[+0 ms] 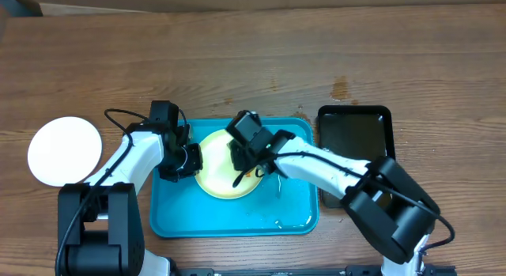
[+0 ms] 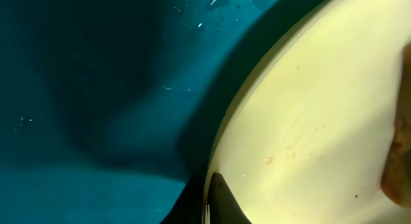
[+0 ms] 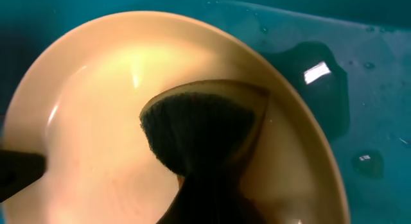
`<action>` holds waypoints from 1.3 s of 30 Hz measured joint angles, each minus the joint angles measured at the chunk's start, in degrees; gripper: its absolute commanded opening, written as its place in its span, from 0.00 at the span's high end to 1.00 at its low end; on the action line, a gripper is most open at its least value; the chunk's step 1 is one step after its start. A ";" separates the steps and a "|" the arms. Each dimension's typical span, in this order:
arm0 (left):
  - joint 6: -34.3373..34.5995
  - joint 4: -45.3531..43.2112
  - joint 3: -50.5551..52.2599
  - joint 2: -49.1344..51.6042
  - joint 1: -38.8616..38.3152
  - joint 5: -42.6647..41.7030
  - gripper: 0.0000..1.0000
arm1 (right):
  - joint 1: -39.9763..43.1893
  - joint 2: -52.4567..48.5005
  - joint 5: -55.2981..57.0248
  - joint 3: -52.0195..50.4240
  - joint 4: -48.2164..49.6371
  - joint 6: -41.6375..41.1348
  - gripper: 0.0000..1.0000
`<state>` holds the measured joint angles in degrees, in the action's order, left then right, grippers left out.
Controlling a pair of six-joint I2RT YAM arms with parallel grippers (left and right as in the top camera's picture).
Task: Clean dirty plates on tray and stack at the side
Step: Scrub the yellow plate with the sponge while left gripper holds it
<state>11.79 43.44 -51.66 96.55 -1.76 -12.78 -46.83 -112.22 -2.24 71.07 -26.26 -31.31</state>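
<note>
A pale yellow-green plate (image 1: 217, 179) lies in the turquoise tray (image 1: 237, 227). My left gripper (image 1: 193, 159) is shut on the plate's left rim; in the left wrist view its fingers (image 2: 210, 199) pinch the edge of the plate (image 2: 321, 115), which has small orange smears, above the tray floor (image 2: 96, 89). My right gripper (image 1: 247, 167) is shut on a dark sponge (image 3: 199, 128) pressed on the plate (image 3: 96, 121); its fingers (image 3: 212, 201) are mostly hidden behind the sponge. A white plate (image 1: 65, 151) sits on the table at the left. The third plate is out of view.
A smaller glossy black tray (image 1: 356, 138) lies right of the turquoise one. Water pools on the turquoise tray's floor (image 3: 318, 70), also near its front right corner (image 1: 286, 223). The wooden table (image 1: 253, 62) stretches behind.
</note>
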 measured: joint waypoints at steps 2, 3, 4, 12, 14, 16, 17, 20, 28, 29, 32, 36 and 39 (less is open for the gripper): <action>0.00 -0.02 0.00 0.00 -0.02 -0.11 0.96 | 1.68 1.40 -3.04 0.00 -0.79 0.00 0.96; 0.00 -0.02 0.00 0.00 -0.02 -0.13 0.96 | 2.99 2.64 -5.35 0.00 -0.81 -0.02 0.96; 0.00 -0.02 0.00 0.00 -0.02 -0.13 0.96 | 3.98 3.74 -7.21 0.00 -0.81 0.02 0.96; 0.00 0.00 0.00 0.00 -0.02 -0.13 0.96 | 7.80 9.94 -16.90 0.17 -4.28 -0.20 0.96; 0.00 -0.02 0.00 0.00 -0.02 -0.13 0.96 | 6.97 9.90 -16.87 -0.22 -4.37 -0.17 0.96; 0.00 0.00 0.00 0.00 -0.02 -0.11 0.96 | 5.92 9.90 -15.76 -1.01 -4.02 -0.63 0.96; 0.00 -0.02 0.00 0.00 -0.02 -0.13 0.96 | 5.33 9.90 -14.73 -1.60 -3.76 -1.20 0.96; 0.00 -0.02 0.00 0.00 -0.02 -0.13 0.96 | 3.41 9.90 -10.71 -4.92 -1.60 -3.41 0.96; 0.00 0.00 0.00 0.00 -0.02 -0.13 0.96 | 0.20 9.55 -3.41 -14.80 11.06 -11.61 0.96; 0.00 0.00 0.00 0.00 -0.02 -0.13 0.96 | -0.02 9.55 -2.64 -15.89 11.89 -13.16 0.96; 0.00 0.00 0.00 0.00 -0.04 -0.33 0.96 | -0.68 9.55 -1.16 -17.42 13.97 -17.40 0.96; 0.00 0.00 0.00 0.00 -0.04 -0.35 0.96 | -1.97 9.55 0.42 -18.60 16.22 -21.84 0.96; 0.00 0.00 0.00 0.00 -0.04 -0.35 0.96 | -3.06 9.55 1.90 -19.41 18.14 -23.65 0.96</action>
<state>11.79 43.44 -51.66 96.55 -1.80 -13.13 -49.89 -102.67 -0.34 51.66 -8.12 -54.96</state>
